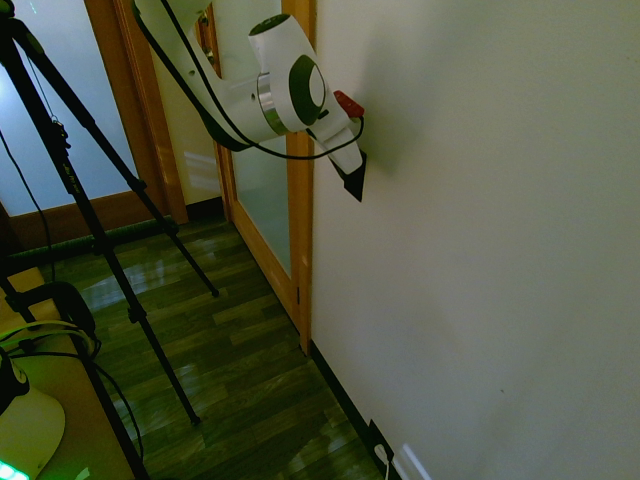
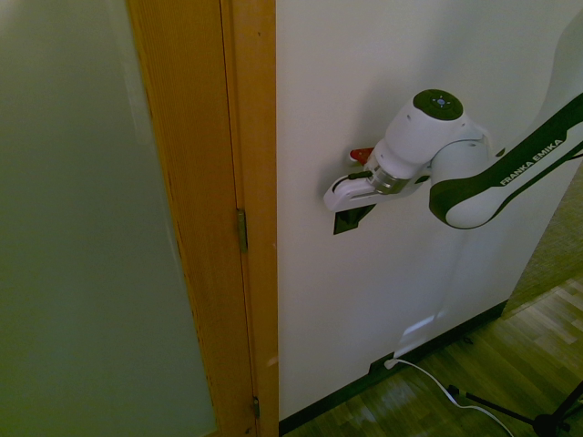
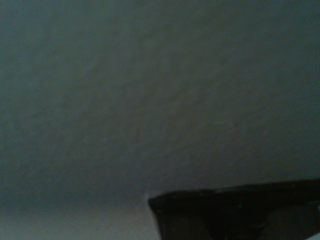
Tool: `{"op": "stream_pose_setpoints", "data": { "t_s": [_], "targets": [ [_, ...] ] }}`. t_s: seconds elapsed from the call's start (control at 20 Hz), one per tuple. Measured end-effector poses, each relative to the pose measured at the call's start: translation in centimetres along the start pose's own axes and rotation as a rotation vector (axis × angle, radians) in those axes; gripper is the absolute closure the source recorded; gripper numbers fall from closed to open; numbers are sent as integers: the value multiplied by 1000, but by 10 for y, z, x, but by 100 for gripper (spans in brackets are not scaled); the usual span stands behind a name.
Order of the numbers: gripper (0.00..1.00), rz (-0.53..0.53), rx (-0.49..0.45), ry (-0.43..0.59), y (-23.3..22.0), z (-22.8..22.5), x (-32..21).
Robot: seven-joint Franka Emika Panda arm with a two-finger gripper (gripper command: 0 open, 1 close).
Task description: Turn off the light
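Light switch [image 2: 342,225]: a small, flat black plate, set upright on the pale wall [image 2: 383,291], just to the right of the wooden door frame [image 2: 260,182]. It is partly hidden by the tool [image 2: 362,213]. In the wrist view a corner and a long edge of dark plate are shown, but they are blurred.

Tool: its tips are pressed together, and nothing is seen pinched between them. A closed tip is likely wanted because a switch is to be pushed, not picked up. The tip is held at the plate, but whether it is touched cannot be told.

Arm [image 2: 465,173]: brought in from the right in the second outside view and from the left in the first. It is bent so that the tool is aimed at the wall by the plate.

Door frame: the switch is placed close by it, most likely so that the light can be reached by people at the door.

Black socket [image 2: 380,364]: set low on the wall, near the floor [image 2: 528,355], with a white plug [image 2: 392,363] in it. It is well apart from the switch and should be left alone.

Job: judged to be at the pushing part. No lamp is shown, so it cannot be told if the light is off.

Next push: a small, straight press on the right part of the plate seems to be needed. If the tip is slid sideways, the switch could be missed or the wall could be scraped.
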State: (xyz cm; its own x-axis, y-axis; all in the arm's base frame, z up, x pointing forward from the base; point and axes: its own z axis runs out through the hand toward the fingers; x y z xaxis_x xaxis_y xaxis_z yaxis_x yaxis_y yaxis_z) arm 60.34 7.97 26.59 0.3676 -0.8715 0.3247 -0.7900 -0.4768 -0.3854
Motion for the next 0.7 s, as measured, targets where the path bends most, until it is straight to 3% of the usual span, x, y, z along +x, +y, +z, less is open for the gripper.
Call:
{"op": "stream_pose_setpoints", "data": {
  "t_s": [0.4,0.7],
  "targets": [
    [0,-34,32,5,9,0,-5],
    [0,-72,1,-43,53,6,-64]
  ]
}}
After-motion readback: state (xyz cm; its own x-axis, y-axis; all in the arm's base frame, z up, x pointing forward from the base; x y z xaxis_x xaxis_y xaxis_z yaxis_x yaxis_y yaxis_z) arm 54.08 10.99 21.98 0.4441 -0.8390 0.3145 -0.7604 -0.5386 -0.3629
